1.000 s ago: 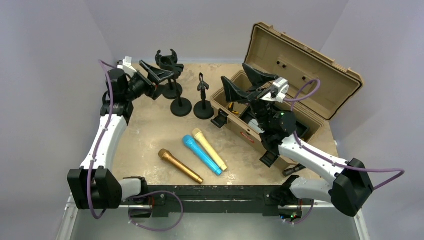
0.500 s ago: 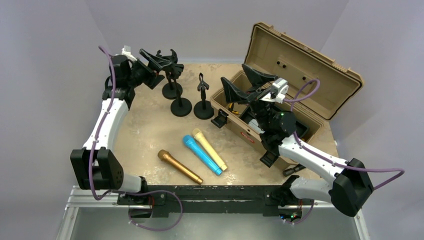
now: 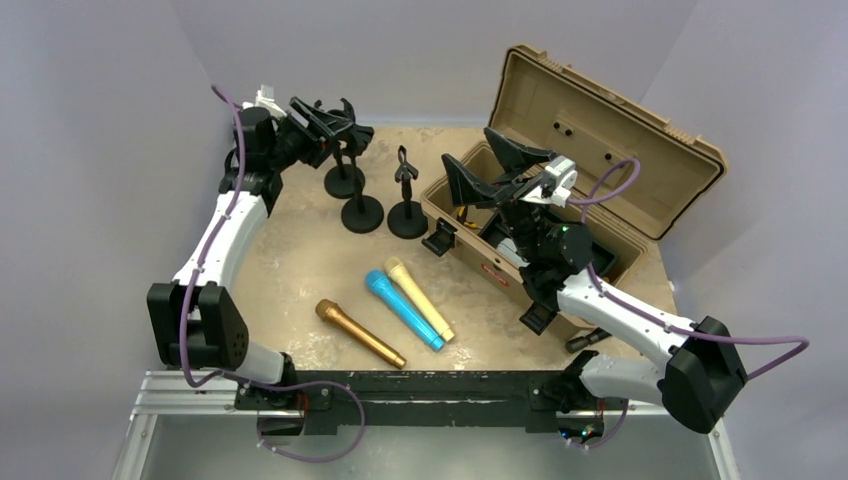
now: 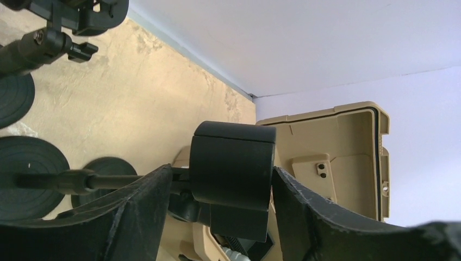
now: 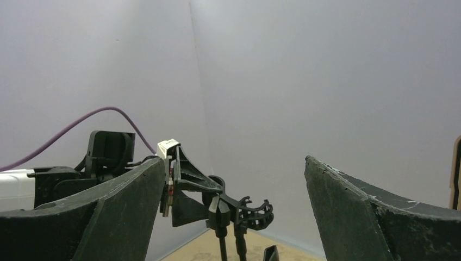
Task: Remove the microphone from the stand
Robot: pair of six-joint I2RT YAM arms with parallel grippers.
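Though the microphones (image 3: 403,309) lie flat on the table (image 3: 290,260) before three stands (image 3: 362,214), beside the open case (image 3: 600,125), the left gripper (image 3: 335,122) is at the nearer left stand's clip (image 3: 347,112). The left wrist view alone shows its jaws open astride that clip; the right gripper (image 3: 468,146) gapes wide above the case.

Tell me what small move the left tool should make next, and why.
Probably close the left tool where it is. Its open fingers frame a black cylinder on a stand's pole, seemingly not yet gripping it. Whether that cylinder is a microphone or only a holder is unclear; three microphones lie on the table.
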